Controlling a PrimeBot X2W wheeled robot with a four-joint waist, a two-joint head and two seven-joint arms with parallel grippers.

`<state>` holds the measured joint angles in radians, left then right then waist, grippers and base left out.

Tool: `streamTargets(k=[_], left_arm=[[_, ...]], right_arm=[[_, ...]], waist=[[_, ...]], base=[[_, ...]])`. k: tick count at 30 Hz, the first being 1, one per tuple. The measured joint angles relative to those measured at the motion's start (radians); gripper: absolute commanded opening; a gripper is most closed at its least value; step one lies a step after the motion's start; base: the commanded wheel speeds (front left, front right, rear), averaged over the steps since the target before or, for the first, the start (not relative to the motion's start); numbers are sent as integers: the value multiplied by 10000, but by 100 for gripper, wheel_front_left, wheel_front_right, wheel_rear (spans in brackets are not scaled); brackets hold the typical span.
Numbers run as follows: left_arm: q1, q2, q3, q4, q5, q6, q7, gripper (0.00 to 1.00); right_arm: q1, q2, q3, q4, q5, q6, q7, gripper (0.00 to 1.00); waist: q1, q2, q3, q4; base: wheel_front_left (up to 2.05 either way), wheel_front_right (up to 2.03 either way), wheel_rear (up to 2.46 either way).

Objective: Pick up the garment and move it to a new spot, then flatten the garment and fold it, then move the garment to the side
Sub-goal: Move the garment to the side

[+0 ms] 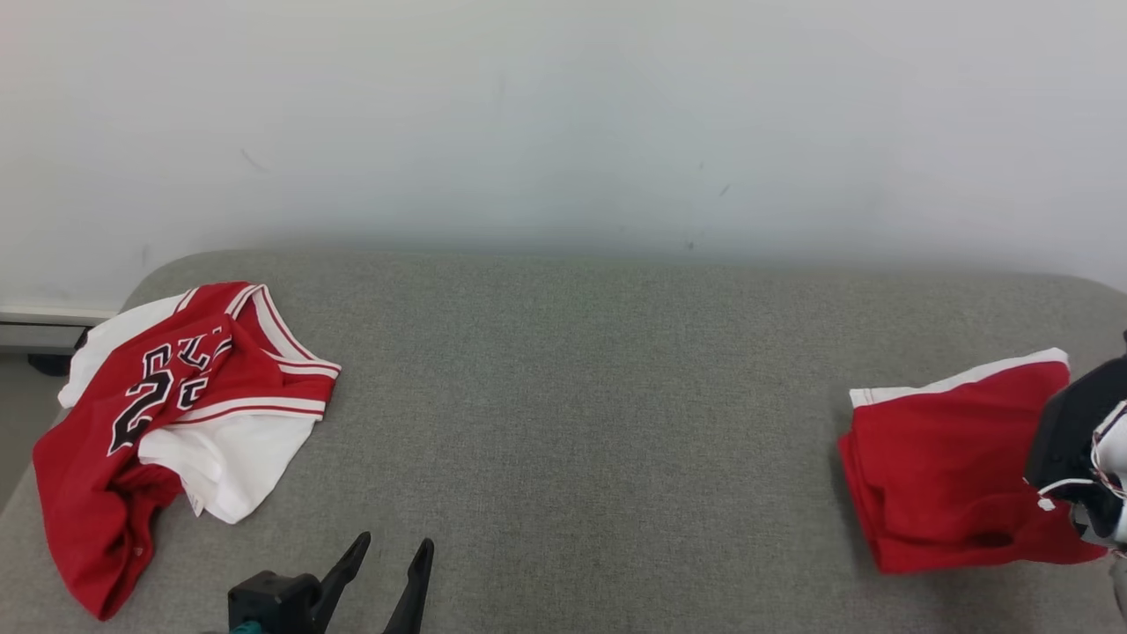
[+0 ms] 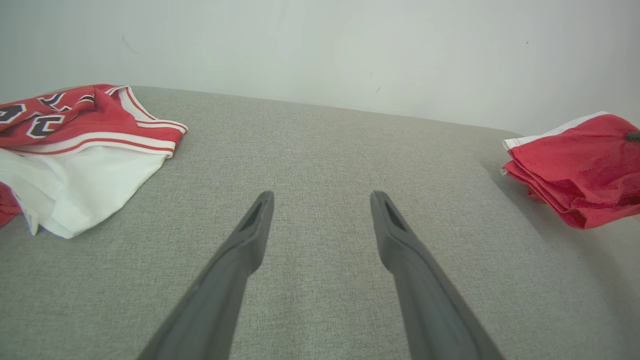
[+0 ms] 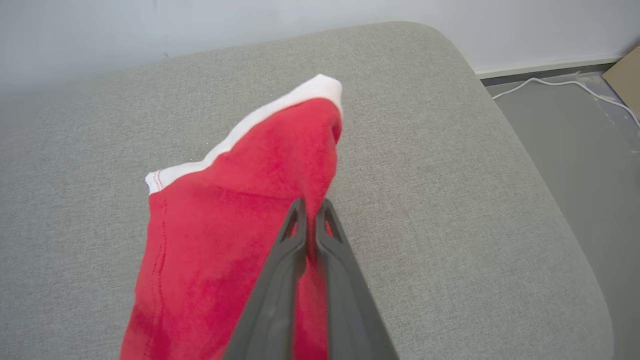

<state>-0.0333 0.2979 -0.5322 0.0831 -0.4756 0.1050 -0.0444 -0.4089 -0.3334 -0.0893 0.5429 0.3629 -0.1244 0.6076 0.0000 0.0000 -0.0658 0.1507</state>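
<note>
Grey padded surface (image 1: 599, 396), white wall behind. Folded red garment (image 1: 942, 467) lay at its right end, right gripper (image 3: 311, 207) pinching its edge; left gripper (image 2: 322, 200) spread over bare fabric. Likely the move-aside step. Next needs a clean release without dragging the fold.

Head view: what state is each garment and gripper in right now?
jersey: crumpled, unfolded, lying loose.
red garment: folded in layers, one edge pinched.
left gripper: open, empty, above bare cushion.
right gripper: shut on red garment.
</note>
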Motion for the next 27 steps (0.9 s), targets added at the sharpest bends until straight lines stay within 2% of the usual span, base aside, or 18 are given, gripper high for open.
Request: streamTargets(k=[13,27], left_arm=[[-174,382,-196,-435,121,-102,366,100],[-575,468,-73,-809,209,-130,548,100]], right_arm=[[-181,-1383,-270,382,-286,186,-623,0],[-493,-2217,-123,493,-1476,98,-1304,0]], waist=[[0,0,778,363],[2,1,1883,773]], base=[[0,0,0],[0,0,0]])
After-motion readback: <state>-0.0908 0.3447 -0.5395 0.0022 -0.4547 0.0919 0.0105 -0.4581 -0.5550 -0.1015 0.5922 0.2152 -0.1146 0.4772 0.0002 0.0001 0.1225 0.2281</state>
